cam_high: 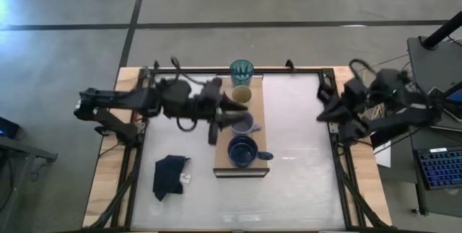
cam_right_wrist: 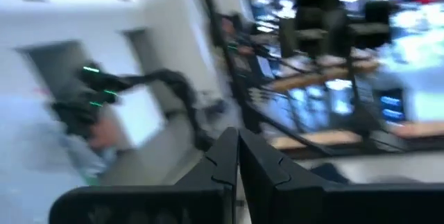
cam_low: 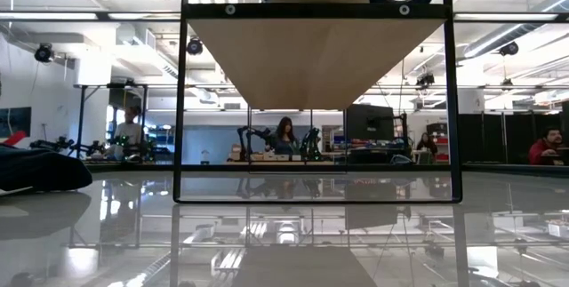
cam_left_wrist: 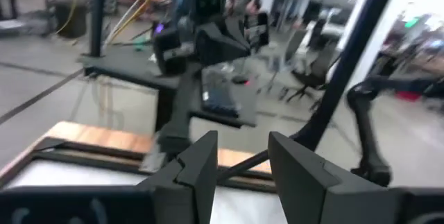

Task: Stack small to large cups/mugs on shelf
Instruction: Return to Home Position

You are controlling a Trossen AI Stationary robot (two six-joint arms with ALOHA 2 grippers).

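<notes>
Four cups stand in a row on the light-brown shelf (cam_high: 221,157). From far to near they are the teal tumbler (cam_high: 242,68), the cream cup (cam_high: 242,94), the lavender mug (cam_high: 246,125) and the dark blue mug (cam_high: 243,151). My left gripper (cam_high: 242,112) reaches in from the table's left and hovers open between the cream cup and the lavender mug. The left wrist view shows my left gripper (cam_left_wrist: 243,144) with nothing between its fingers. My right gripper (cam_high: 322,111) is moving, shut, at the table's right edge, also seen in the right wrist view (cam_right_wrist: 238,141).
A black cloth (cam_high: 170,175) lies on the white tabletop near the left, with a small white scrap (cam_high: 186,178) beside it. The cloth (cam_low: 36,168) also shows in the low view. Bare tabletop (cam_high: 299,139) stretches between the shelf and the right arm. People sit in the room beyond.
</notes>
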